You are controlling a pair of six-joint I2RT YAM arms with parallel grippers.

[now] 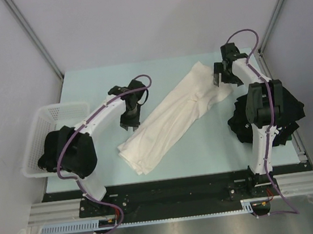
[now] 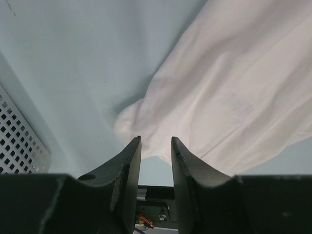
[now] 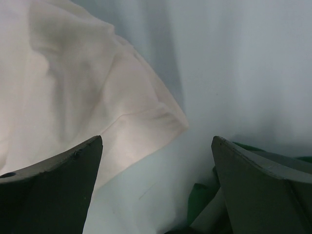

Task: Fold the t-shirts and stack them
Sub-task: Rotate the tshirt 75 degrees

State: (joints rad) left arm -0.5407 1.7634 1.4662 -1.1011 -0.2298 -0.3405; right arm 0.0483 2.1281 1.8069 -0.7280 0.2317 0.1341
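A cream-white t-shirt (image 1: 171, 118) lies folded lengthwise in a long diagonal strip across the table's middle. It fills part of the left wrist view (image 2: 234, 83) and part of the right wrist view (image 3: 73, 92). A heap of black t-shirts (image 1: 292, 109) lies at the right, partly hidden by the right arm. My left gripper (image 1: 128, 120) hovers by the strip's left edge, jaws a little apart and empty (image 2: 156, 146). My right gripper (image 1: 220, 78) is wide open and empty by the strip's upper right corner (image 3: 156, 146).
A white mesh basket (image 1: 47, 136) stands at the table's left edge, with dark cloth (image 1: 47, 156) at its near end behind the left arm; its wall shows in the left wrist view (image 2: 19, 141). Green cloth (image 3: 204, 200) shows under the right gripper. Walls enclose the table.
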